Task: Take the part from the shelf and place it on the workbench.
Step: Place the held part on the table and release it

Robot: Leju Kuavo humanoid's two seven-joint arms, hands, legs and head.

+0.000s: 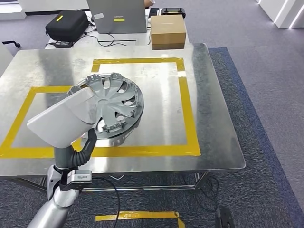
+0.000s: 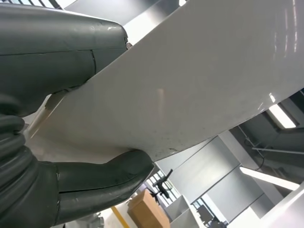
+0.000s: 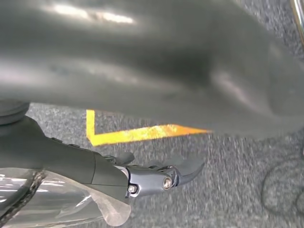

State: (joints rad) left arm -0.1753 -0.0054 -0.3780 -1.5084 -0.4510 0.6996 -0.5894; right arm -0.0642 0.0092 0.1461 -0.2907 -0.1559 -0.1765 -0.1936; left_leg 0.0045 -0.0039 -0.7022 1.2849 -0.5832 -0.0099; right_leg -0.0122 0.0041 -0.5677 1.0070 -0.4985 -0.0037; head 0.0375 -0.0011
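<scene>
My left hand (image 1: 89, 141) holds a flat white panel (image 1: 59, 118) just above the steel workbench (image 1: 215, 104), at its near left. Up close, the panel (image 2: 186, 85) sits pinched between the thumb (image 2: 104, 175) and a finger (image 2: 53, 52). The panel hides most of the hand and overlaps the left rim of a grey wheel cover (image 1: 116, 102), which lies inner side up inside the yellow tape frame (image 1: 190, 118). My right hand (image 3: 150, 178) hangs over the grey carpet with its fingers stretched out and nothing in them.
A cardboard box (image 1: 167, 31), a laptop (image 1: 116, 15) and a black bag (image 1: 66, 23) stand on a table behind the workbench. Cables (image 1: 114, 194) run under the bench, and yellow tape (image 1: 137, 216) marks the carpet in front.
</scene>
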